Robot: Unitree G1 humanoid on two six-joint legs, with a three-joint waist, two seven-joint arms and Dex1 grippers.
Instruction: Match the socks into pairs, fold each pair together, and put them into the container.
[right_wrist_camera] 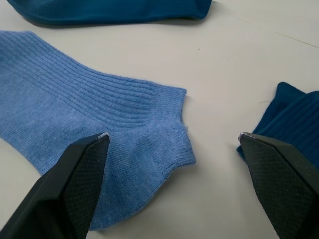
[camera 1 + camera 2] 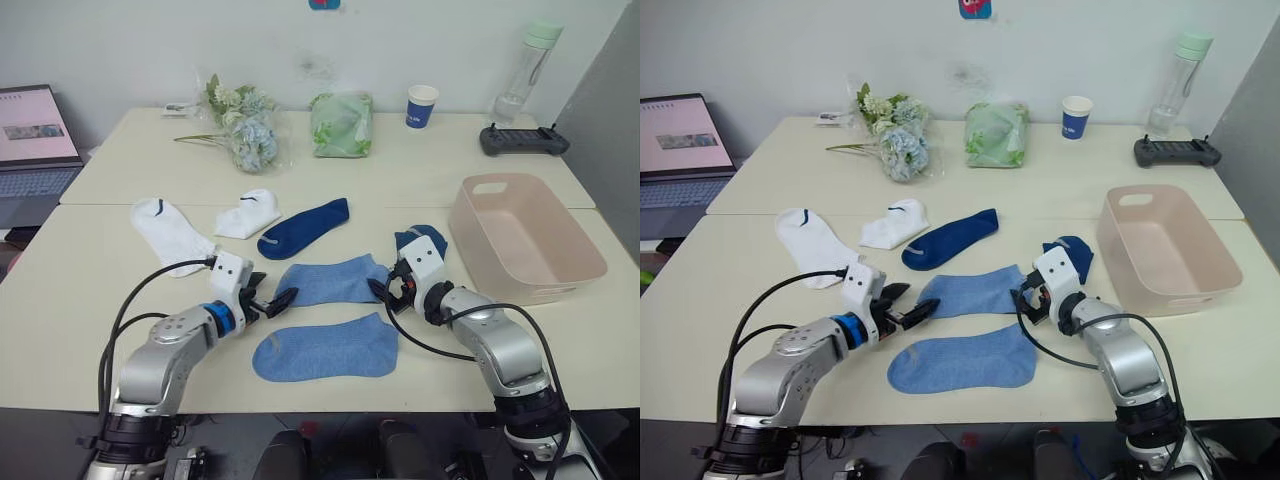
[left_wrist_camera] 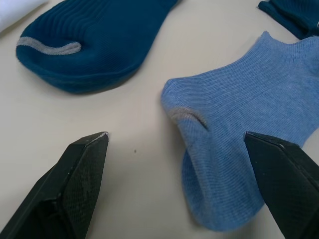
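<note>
light blue sock [image 2: 330,281] (ribbed knit) lies flat between both gaping claws.

This looks like an office or lab room set up for robot trials, not a home. Two plain cream tabletop [image 2: 330,180] slabs are pushed together against a bare white wall [image 2: 150,40]. An open laptop [image 2: 35,135] sits on a side desk at the robot's left with its screen lit. At the far right lies a dark handheld controller [image 2: 523,139] with two short sticks, probably a remote for a machine, though its markings are too small to read. Beside it stand a clear water bottle [image 2: 527,70] and a blue-and-white paper cup [image 2: 421,105], everyday workplace items. A bunch of pale flowers [image 2: 240,125] and a green wrapped packet [image 2: 342,124] lie along the back edge.
</note>
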